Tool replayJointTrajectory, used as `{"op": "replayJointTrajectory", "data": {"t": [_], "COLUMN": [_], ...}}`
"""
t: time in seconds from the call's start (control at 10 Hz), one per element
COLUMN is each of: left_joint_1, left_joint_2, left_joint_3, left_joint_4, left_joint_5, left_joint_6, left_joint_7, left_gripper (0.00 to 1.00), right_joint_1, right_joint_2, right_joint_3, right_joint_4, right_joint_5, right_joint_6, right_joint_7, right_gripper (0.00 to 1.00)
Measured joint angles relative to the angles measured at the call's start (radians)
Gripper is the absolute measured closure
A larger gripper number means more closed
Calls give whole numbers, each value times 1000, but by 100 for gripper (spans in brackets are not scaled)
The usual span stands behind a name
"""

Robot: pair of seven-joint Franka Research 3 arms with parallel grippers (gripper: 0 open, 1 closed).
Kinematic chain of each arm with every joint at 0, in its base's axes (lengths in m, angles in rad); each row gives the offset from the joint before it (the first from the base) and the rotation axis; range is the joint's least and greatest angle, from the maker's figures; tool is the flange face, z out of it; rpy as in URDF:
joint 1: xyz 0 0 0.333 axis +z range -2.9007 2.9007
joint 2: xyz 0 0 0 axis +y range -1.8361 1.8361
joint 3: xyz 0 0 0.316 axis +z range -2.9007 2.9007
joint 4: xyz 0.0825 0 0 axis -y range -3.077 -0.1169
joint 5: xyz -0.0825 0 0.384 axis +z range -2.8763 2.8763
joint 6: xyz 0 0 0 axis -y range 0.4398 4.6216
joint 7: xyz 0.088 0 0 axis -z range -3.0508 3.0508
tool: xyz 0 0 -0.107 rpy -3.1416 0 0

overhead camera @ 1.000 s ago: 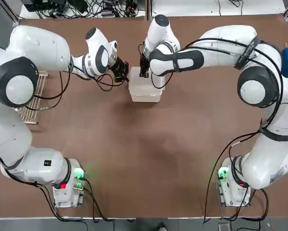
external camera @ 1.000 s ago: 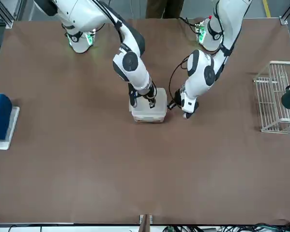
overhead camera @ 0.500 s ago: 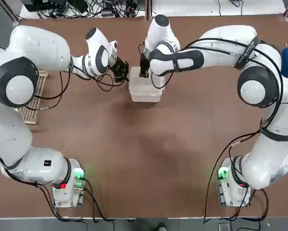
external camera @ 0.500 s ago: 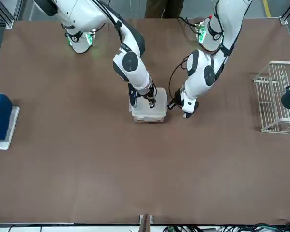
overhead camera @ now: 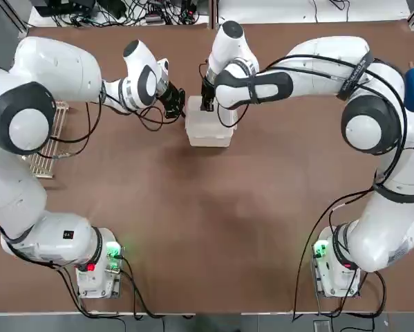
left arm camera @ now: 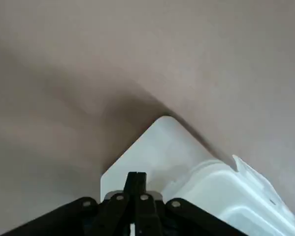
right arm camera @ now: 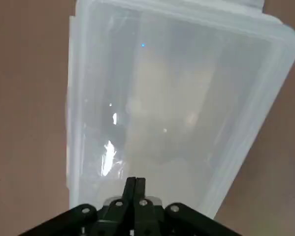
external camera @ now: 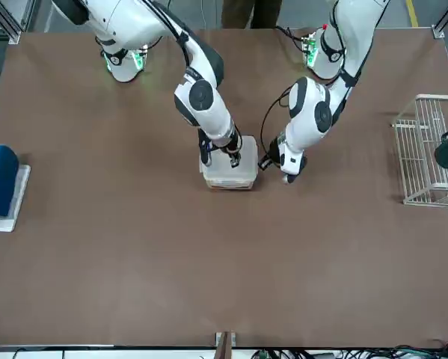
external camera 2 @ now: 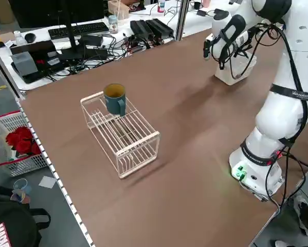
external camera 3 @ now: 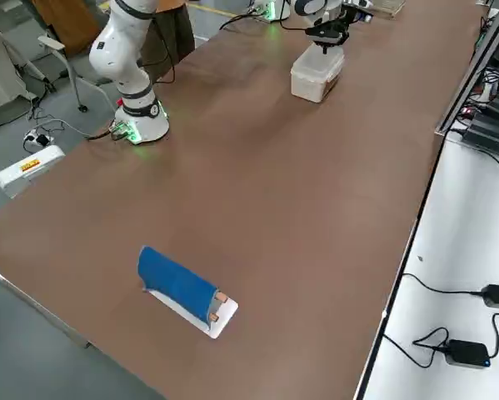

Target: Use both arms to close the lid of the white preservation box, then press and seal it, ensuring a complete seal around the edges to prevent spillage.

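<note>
The preservation box [external camera 3: 316, 77] sits on the brown bench [external camera: 209, 262], with its lid [right arm camera: 162, 98] lying over its top. The left arm [overhead camera: 61, 69] reaches out from its base and bends across toward the box, its wrist angled down; the left tool [overhead camera: 173, 109] is at the left side of the box, its fingers together. The right arm [overhead camera: 324, 62] arches outward and back in from the other side, its last section pointing steeply down; the right tool [external camera: 229, 155] is over the lid, fingers pressed together too. Whether either tool bears on the plastic, I cannot tell. Well apart from the box, on the robot's left, stands a white wire rack [external camera 2: 124, 135] with a green mug [external camera 2: 114, 99] on it. On the robot's right of the box, also well apart, a blue cloth [external camera 3: 176, 282] lies over a white board [external camera 3: 222, 317].
</note>
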Motion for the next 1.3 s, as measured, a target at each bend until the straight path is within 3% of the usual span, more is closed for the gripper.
{"op": "replayJointTrajectory", "data": {"t": [1.3], "left_joint_1": [-22], "left_joint_2": [9], "left_joint_3": [10], "left_joint_4": [19], "left_joint_5": [11], "left_joint_6": [-1], "left_joint_7": [-25], "left_gripper": [99], "right_joint_1": [-1], "right_joint_2": [0], "right_joint_3": [-3], "right_joint_4": [3], "right_joint_5": [0], "right_joint_6": [1], "right_joint_7": [0], "right_gripper": [99]}}
